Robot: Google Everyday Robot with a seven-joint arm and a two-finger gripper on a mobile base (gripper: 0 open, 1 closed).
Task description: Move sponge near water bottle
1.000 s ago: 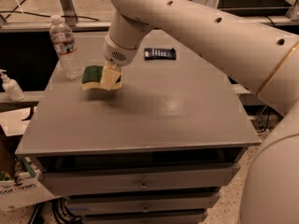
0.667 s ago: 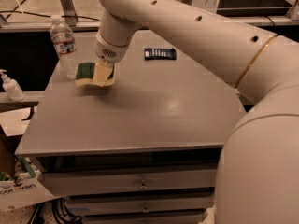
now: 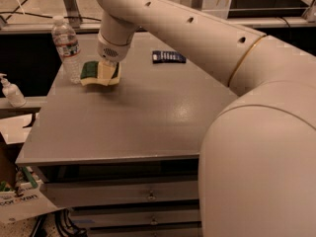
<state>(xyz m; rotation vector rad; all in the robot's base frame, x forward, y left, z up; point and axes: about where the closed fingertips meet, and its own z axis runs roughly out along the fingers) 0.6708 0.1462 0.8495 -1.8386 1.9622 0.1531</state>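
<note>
The sponge (image 3: 91,72), dark green on top over pale yellow foam, is at the table's back left, right beside the water bottle. The water bottle (image 3: 67,49) is clear and ribbed, with a white cap and a red-and-white label band, and stands upright near the table's left edge. My gripper (image 3: 107,71) comes down from the big white arm and is shut on the sponge, its pale fingers (image 3: 105,70) clamped over the sponge's right half. The sponge sits at or just above the tabletop; I cannot tell whether it touches.
A flat black rectangular device (image 3: 168,57) lies at the back middle of the grey table (image 3: 148,117). A small white pump bottle (image 3: 11,90) stands on a lower shelf to the left. My arm fills the right side of the view. Drawers sit under the table.
My gripper has carried the sponge leftward and a little back, closer to the water bottle. The bottle and black device have not moved.
</note>
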